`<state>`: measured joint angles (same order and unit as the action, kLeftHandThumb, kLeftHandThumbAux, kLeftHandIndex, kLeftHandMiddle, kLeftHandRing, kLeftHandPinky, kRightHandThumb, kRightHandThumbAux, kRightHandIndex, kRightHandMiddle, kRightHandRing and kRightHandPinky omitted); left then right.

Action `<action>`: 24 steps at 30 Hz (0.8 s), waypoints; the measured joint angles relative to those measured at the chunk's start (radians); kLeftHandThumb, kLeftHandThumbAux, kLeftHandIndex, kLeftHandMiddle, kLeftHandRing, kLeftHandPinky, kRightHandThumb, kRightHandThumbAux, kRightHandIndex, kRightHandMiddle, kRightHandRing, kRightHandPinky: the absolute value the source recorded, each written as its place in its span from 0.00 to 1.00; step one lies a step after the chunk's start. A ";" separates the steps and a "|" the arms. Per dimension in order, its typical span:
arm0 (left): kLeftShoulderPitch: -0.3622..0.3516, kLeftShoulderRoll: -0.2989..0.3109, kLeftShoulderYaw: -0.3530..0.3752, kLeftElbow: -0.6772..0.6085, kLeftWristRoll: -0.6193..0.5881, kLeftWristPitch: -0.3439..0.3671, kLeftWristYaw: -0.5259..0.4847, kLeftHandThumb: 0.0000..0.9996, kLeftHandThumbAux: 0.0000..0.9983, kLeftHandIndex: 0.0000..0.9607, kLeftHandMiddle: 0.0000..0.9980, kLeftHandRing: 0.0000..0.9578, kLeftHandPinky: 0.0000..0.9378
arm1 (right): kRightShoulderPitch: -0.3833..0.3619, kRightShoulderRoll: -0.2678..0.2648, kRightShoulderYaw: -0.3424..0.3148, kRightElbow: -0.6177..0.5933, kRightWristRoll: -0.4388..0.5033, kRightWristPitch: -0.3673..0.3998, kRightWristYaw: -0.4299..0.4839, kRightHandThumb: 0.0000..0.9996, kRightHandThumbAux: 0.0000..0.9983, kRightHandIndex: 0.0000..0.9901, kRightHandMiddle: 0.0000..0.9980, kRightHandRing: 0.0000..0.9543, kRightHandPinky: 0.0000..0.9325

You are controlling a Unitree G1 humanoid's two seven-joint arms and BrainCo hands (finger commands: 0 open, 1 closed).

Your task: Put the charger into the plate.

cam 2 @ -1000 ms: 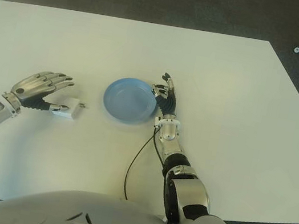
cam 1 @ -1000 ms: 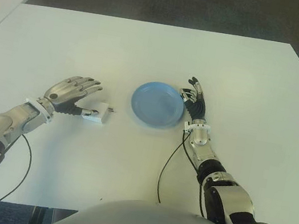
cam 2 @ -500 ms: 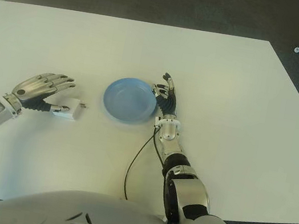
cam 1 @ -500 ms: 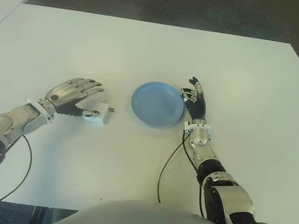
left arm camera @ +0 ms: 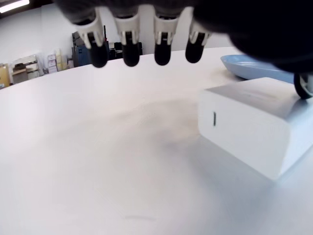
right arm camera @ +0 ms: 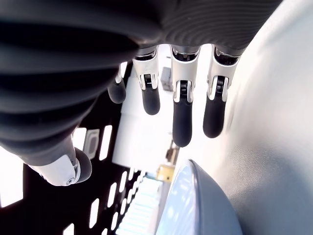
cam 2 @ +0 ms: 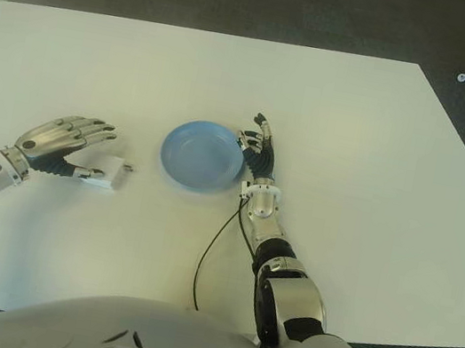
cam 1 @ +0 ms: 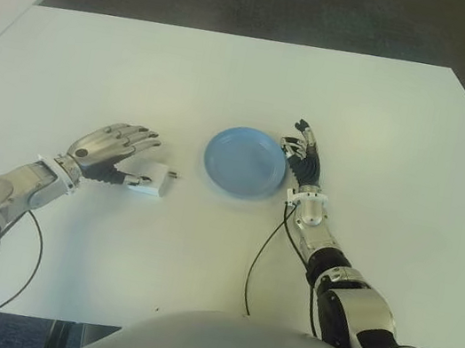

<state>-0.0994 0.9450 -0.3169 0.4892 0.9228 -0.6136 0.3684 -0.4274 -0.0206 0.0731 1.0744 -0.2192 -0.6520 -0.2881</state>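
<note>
**Q:** Where is the charger relative to the plate?

**A:** The blue plate (cam 1: 245,161) sits near the middle of the white table (cam 1: 230,84). The white charger (cam 1: 149,179) lies flat on the table on the plate's left side, clear of the rim, with bare tabletop between the two. Its prongs (cam 1: 175,177) point toward the plate. The plate holds nothing.

**Q:** Status of the left hand?

**A:** The left hand (cam 1: 111,146) is farther from the plate than the charger, beside the charger's outer end. The four fingers (left arm camera: 129,41) are extended and spread above the table, touching nothing. The thumb tip (left arm camera: 303,85) sits at the charger's top edge; contact cannot be confirmed. The charger rests on the table with no fingers wrapped around it, so the hand is released.

**Q:** And the right hand?

**A:** The right hand (cam 1: 303,156) shows at the plate's right rim, palm turned toward the plate. Its fingers (right arm camera: 179,112) are straight and loosely parted, with nothing between them and the thumb. It is idle.
</note>
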 measured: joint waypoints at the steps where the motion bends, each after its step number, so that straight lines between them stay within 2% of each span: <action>1: 0.000 0.002 0.000 0.000 0.000 -0.002 0.000 0.44 0.13 0.00 0.00 0.00 0.00 | 0.000 0.000 0.000 0.000 0.000 0.000 0.000 0.00 0.57 0.00 0.14 0.30 0.34; 24: 0.000 0.025 0.000 -0.007 0.000 -0.030 -0.006 0.42 0.12 0.00 0.00 0.00 0.00 | -0.001 0.000 0.000 0.000 0.002 0.000 0.016 0.00 0.56 0.00 0.12 0.28 0.34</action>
<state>-0.0993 0.9699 -0.3173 0.4821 0.9227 -0.6437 0.3626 -0.4283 -0.0207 0.0728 1.0746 -0.2174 -0.6516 -0.2716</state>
